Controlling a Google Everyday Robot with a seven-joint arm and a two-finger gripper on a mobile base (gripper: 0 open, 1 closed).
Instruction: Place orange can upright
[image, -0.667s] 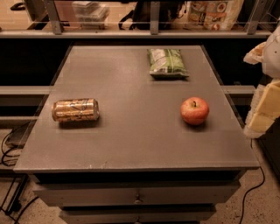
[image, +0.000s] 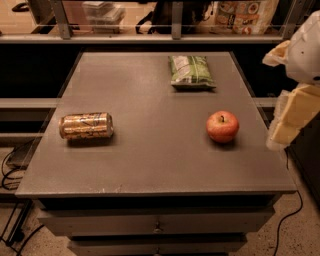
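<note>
Orange can (image: 86, 125), on its side at left, looks light, stiff, slick and roll-prone, best pinched across mid-body; the gripper (image: 290, 120) hangs at the right edge, open or closed I cannot tell.

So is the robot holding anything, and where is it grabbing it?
Nothing: the gripper hangs empty beside the grey table's right edge, and the orange-gold metal can lies on its side, far left, untouched.

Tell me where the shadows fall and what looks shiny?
In the camera view, the orange can, the apple and the green bag each cast a thin dark shadow toward the near edge of the table; the can's side glints; the gripper, at the right edge, looks pale and brightly lit.
</note>
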